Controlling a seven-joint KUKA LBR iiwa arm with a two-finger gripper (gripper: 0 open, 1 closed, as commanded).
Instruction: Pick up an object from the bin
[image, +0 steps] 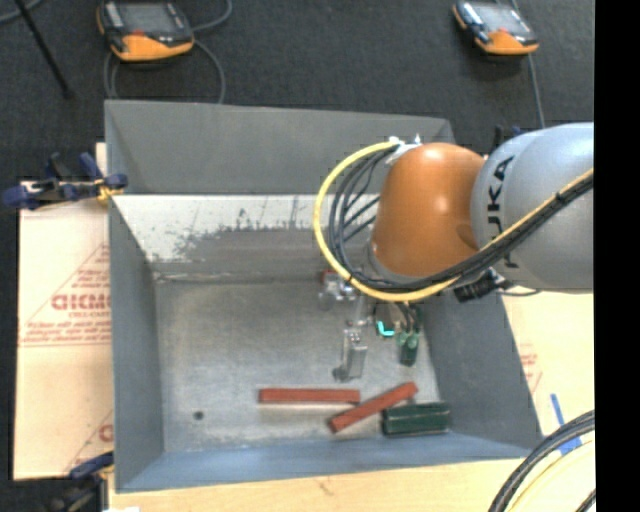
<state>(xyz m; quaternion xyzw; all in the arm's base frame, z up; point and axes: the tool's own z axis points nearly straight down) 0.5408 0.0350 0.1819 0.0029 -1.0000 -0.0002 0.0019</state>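
the gripper (348, 362) hangs low near the front right of the bin (130, 330), just above the right end of a flat red stick (300, 397) lying on the floor; a second red stick (375, 407) lies slanted beside it, by a dark green block (415, 419). the flat stick looks light, stiff and thin, probably best pinched across its narrow width near the middle. i cannot tell whether the gripper is open or closed, nor whether it touches the stick
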